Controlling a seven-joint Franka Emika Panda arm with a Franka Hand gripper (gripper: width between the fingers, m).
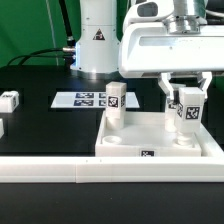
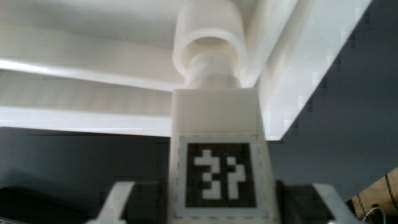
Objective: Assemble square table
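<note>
The white square table slab lies near the front, a tag on its near edge. One leg block stands upright at its far corner toward the exterior view's left. My gripper is shut on another tagged leg block, held upright over the slab's near corner toward the exterior view's right. In the wrist view the held leg runs from my gripper to a rounded corner pocket of the slab. I cannot tell whether its tip is seated.
Two loose leg blocks lie at the exterior view's left. The marker board lies behind the slab. A long white border rail runs along the front. The robot base stands at the back.
</note>
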